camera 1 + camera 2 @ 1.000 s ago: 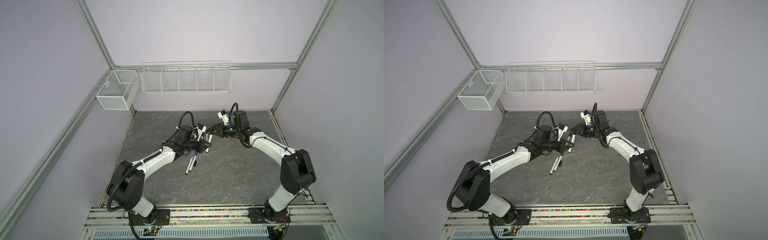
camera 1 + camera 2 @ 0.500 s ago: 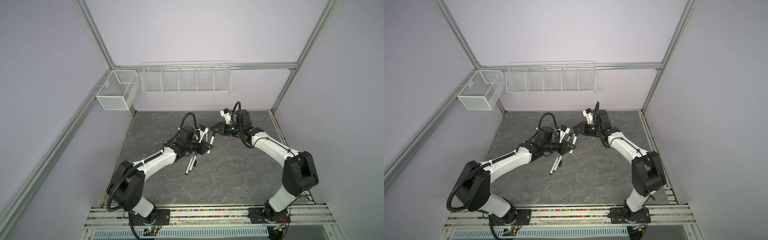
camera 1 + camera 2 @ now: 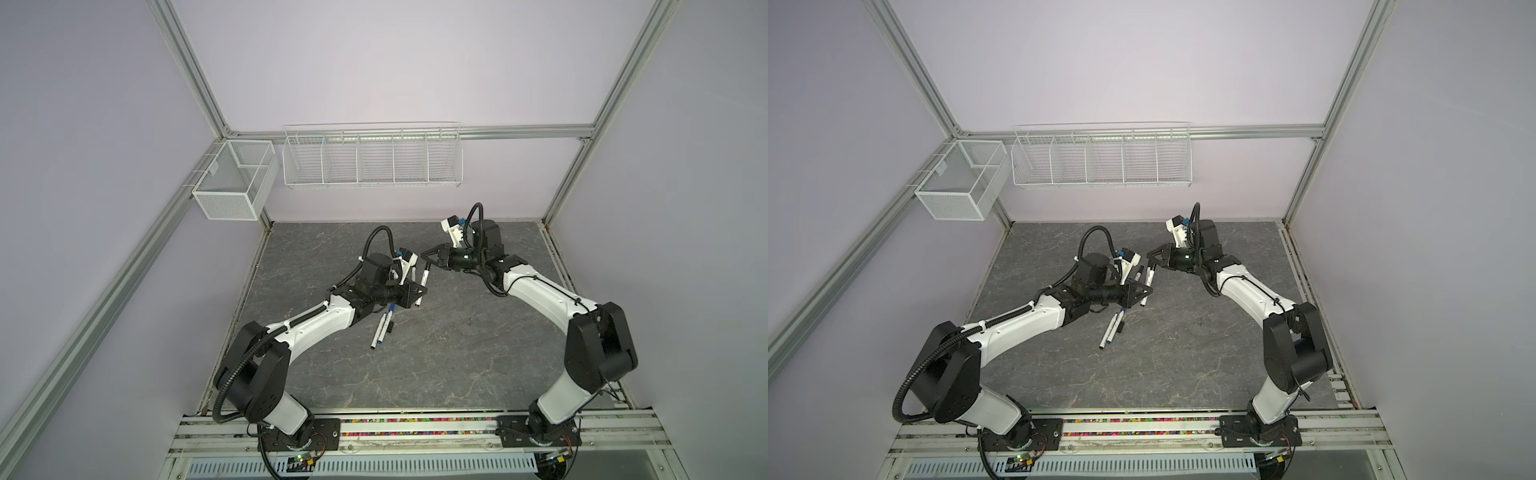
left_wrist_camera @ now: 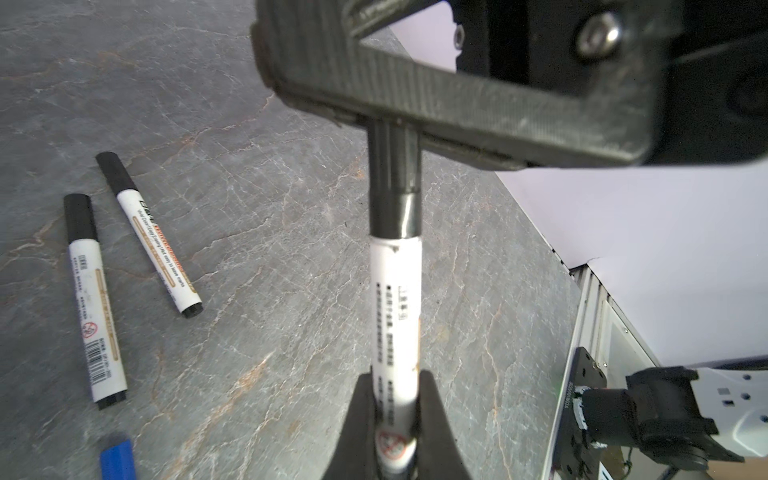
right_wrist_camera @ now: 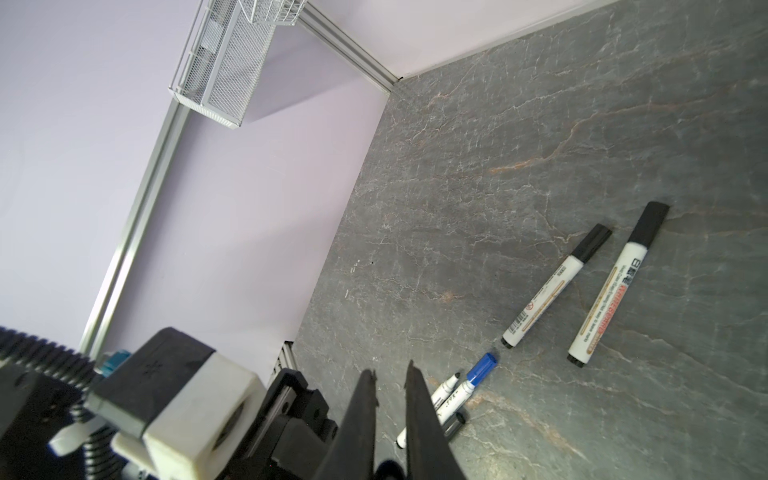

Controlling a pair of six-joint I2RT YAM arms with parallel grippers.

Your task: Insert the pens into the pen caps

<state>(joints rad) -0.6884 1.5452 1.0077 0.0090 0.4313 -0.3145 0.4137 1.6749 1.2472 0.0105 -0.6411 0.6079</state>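
Left tool [image 4: 397,388] tight around the raised pen [image 4: 397,307], right tool [image 5: 390,370] closed on its black cap [image 4: 395,187] end.

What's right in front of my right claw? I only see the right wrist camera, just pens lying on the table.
Observer: The left gripper holds a pen, pointed at the right gripper; the left wrist view shows it.
Operator: Does it have a cap?
Observer: Yes, a black cap sits on its far end.
Operator: Am I squeezing that cap?
Observer: Yes; in the left wrist view the cap's tip vanishes into the shut right gripper.
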